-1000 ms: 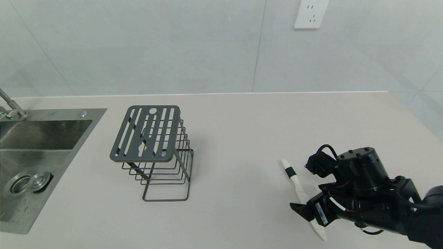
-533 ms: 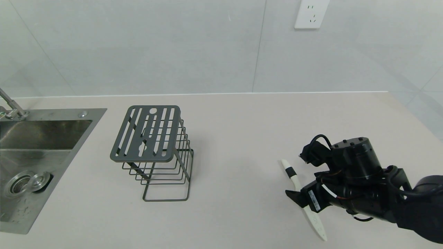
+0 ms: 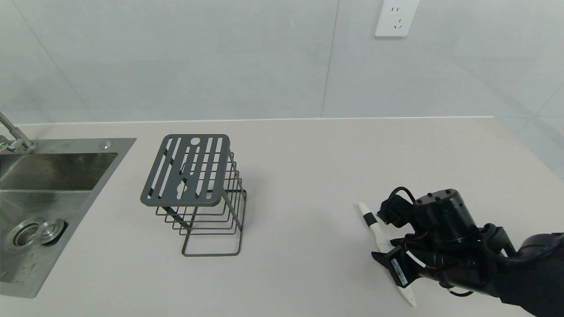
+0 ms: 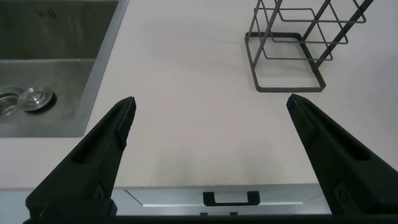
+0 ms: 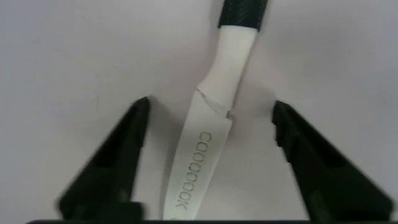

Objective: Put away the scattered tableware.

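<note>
Item: white knife point(image 3: 372, 224), one piece, with a black band on its handle; printed blade.
Position: flat on the countertop point(image 3: 308, 167), directly under the right pincer point(image 3: 387, 262). Handle end points away from the pincer's wrist; blade tip points back past it, toward the counter's near edge.
Right pincer: lowered over the knife, holding nothing. Its jaws are about half open and closing, one on each side of the knife where blade meets handle, and clear of it in the right wrist view point(image 5: 210, 109).
Reason for stance: judged to be a straddle ahead of a pinch. That thicker junction gives the pads more to bite on than the thin blade.
Left pincer point(image 4: 211, 106): jaws spread wide, empty, above bare counter near its front edge; apparently on standby.
Destination, presumed: dark wire knife rack point(image 3: 185, 169) with a slotted top plate, upright, well apart from the right pincer on its left. Its foot lies just ahead of the left pincer point(image 4: 286, 68).
Fixture: steel sink point(image 3: 53, 167), beyond the rack from the right pincer.
Caution: a flat, thin blade is hard to lift off the counter and may pivot or slip in the grip.
</note>
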You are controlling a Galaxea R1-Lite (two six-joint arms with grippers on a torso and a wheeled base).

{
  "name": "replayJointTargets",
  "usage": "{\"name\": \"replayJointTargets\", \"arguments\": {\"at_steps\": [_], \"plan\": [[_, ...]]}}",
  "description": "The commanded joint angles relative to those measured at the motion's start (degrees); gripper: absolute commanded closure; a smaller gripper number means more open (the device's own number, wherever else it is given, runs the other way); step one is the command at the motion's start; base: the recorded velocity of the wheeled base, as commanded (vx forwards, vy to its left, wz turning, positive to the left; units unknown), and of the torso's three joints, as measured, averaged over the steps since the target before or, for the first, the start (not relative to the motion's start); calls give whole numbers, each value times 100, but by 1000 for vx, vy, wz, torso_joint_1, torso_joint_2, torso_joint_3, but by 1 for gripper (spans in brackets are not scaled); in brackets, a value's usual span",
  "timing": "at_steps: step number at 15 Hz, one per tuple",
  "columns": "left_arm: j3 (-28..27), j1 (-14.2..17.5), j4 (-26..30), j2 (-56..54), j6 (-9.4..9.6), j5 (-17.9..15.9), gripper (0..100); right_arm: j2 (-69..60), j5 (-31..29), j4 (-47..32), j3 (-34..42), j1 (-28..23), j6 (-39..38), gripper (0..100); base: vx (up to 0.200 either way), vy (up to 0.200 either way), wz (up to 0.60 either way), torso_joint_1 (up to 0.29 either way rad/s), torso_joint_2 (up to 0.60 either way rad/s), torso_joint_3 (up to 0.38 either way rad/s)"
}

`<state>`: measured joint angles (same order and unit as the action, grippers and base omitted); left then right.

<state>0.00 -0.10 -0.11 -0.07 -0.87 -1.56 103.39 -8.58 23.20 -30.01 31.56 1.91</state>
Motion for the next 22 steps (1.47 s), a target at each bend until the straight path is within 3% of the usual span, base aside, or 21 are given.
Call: {"name": "replayJointTargets", "arguments": {"at_steps": [1, 5, 10, 15, 16, 17, 18, 19, 21, 22], "plan": [[0, 1, 2, 7, -1, -2, 0, 67, -21, -44, 259, 8, 2, 100, 0, 0, 0, 0, 0, 0], [0, 1, 2, 7, -10, -2, 0, 85, -12, -17, 312, -1, 11, 100, 0, 0, 0, 0, 0, 0], [0, 1, 2, 7, 16, -11, 0, -328, 120, 176, -804, 61, 195, 100, 0, 0, 0, 0, 0, 0], [0, 1, 11, 7, 148, -64, 0, -346, 1025, 1152, -752, 184, 433, 100, 0, 0, 0, 0, 0, 0], [0, 1, -15, 7, 289, -187, 0, -337, 1544, 1626, -725, 210, 617, 100, 0, 0, 0, 0, 0, 0], [0, 1, -59, 7, 456, -319, 0, -319, 1693, 1925, -708, 219, 679, 100, 0, 0, 0, 0, 0, 0], [-105, 1, -675, 7, 491, -512, 0, -311, 1860, 2286, -637, 272, 740, 100, 0, 0, 0, 0, 0, 0], [-589, 54, -1492, 113, 324, -960, 0, -337, 2062, 2593, -514, 351, 775, 100, 0, 0, 0, 0, 0, 0], [-993, 142, -1492, 420, 148, -1655, 0, -346, 2344, 2954, -435, 553, 855, 100, 0, 0, 0, 0, 0, 0], [-1002, 71, -1492, 438, -63, -1716, 0, -354, 2388, 2998, -444, 676, 855, 100, 0, 0, 0, 0, 0, 0]]}}
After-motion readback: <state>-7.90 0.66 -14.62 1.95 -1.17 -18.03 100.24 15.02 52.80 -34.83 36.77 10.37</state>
